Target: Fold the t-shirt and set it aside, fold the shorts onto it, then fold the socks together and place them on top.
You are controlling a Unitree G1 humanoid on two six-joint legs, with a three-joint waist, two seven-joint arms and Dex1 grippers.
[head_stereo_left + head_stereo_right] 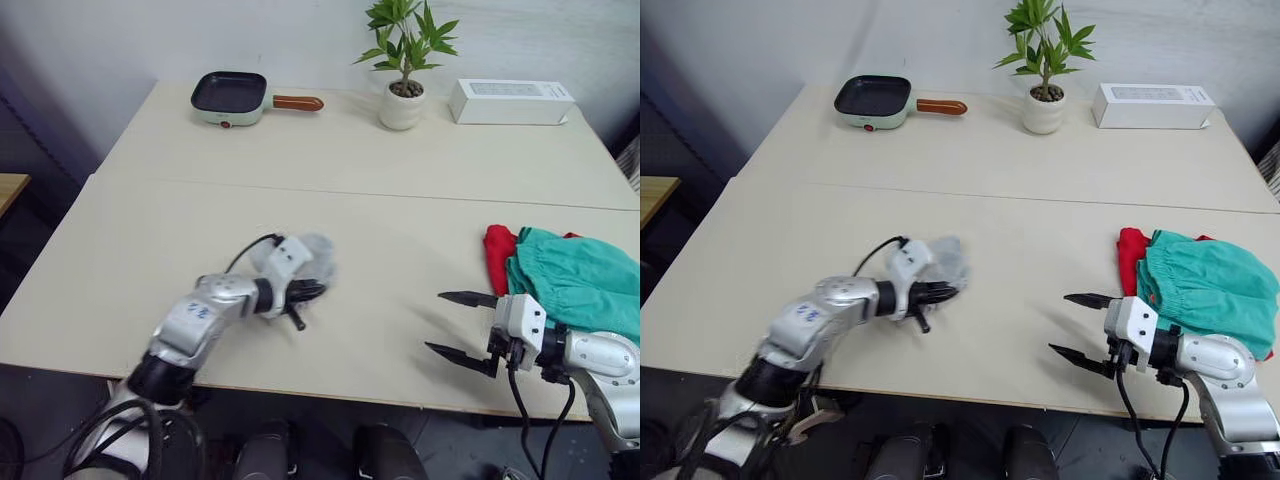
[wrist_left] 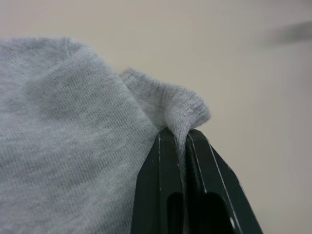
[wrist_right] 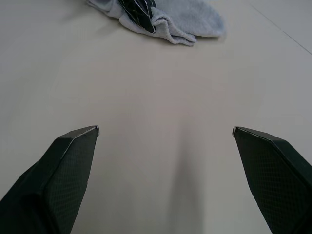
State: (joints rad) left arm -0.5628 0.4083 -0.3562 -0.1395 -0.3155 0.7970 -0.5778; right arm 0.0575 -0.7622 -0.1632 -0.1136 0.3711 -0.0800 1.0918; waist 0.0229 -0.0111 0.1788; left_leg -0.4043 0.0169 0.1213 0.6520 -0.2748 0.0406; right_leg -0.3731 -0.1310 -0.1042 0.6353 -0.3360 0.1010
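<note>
The light grey socks (image 1: 316,256) lie bunched near the middle of the front table, and my left gripper (image 1: 304,292) is shut on their edge. The left wrist view shows a fold of the grey socks (image 2: 185,109) pinched between the two black fingers. At the right edge the teal shorts (image 1: 578,280) lie folded on the red t-shirt (image 1: 497,256), of which a strip shows at the left side. My right gripper (image 1: 462,326) hovers open just left of that pile, its fingers (image 3: 68,156) spread wide over bare table and pointing toward the socks (image 3: 195,22).
The beige table (image 1: 150,250) has a seam across its middle. At the back stand a small green pan with a brown handle (image 1: 232,97), a potted plant (image 1: 403,62) and a white box (image 1: 512,102). A wooden surface (image 1: 10,187) juts in at far left.
</note>
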